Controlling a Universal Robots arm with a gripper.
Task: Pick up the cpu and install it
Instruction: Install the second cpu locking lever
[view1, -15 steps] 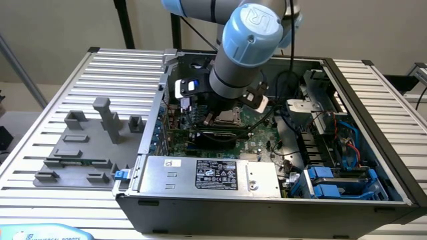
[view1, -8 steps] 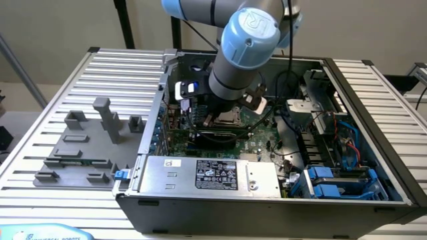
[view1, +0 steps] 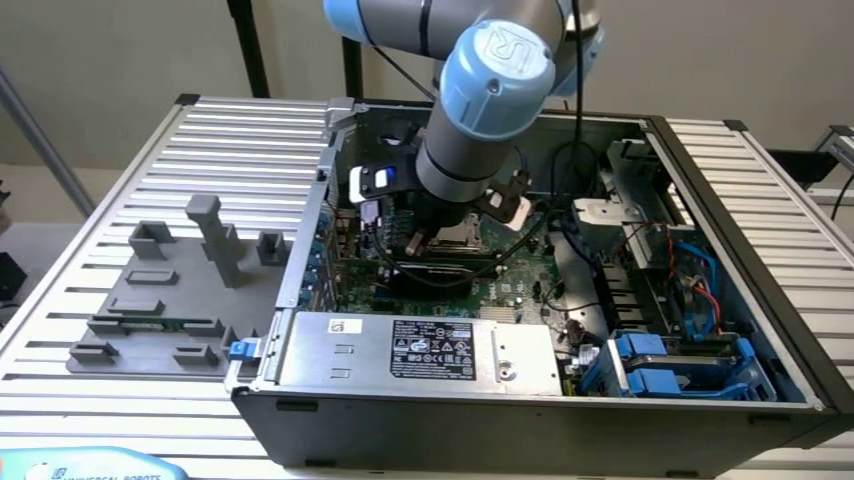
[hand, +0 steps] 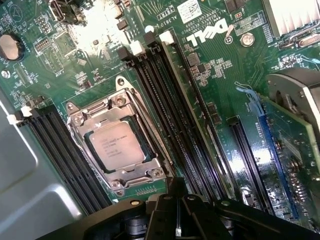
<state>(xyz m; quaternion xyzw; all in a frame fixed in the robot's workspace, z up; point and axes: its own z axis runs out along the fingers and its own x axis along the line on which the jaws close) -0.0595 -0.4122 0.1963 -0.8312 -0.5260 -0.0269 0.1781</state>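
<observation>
Fingers of the gripper are closed together, holding nothing. At about ten o'clock from them, the cpu sits in the motherboard socket. Seating looks done; check it lies flat and square. Arm reaches steeply down into the computer case.

The cpu has a matt, brushed silvery metal top; its socket frame is shiny bare metal; the motherboard is glossy green; the memory slots are black plastic; the computer case is grey painted metal; the counter is ribbed, pale metal.
</observation>
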